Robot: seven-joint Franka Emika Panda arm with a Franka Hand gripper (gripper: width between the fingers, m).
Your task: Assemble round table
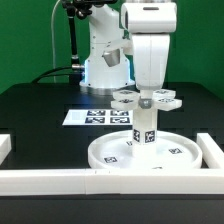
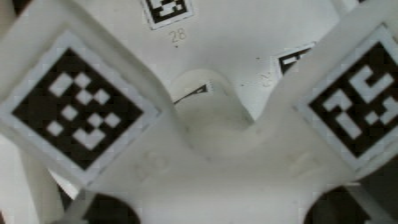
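Observation:
The large round rimmed disc (image 1: pixel 115 155) lies flat on the black table near the front. The short cylinder leg (image 1: pixel 146 128) stands upright on the disc's middle, with tags on its side. The cross-shaped base (image 1: pixel 126 99) sits level on top of the leg, its round ends spreading to both sides. My gripper (image 1: pixel 146 97) comes straight down onto the base's centre and is shut on it. In the wrist view the base (image 2: pixel 214 140) fills the picture, with two tagged arms, and my gripper (image 2: pixel 222 208) has its dark fingers (image 2: pixel 107 210) at either side of the hub.
The marker board (image 1: pixel 95 117) lies flat behind the disc, toward the exterior view's left. A long white border wall (image 1: pixel 60 181) runs along the front, with side pieces at the left (image 1: pixel 5 146) and right (image 1: pixel 212 150). The arm's base (image 1: pixel 100 50) stands at the back.

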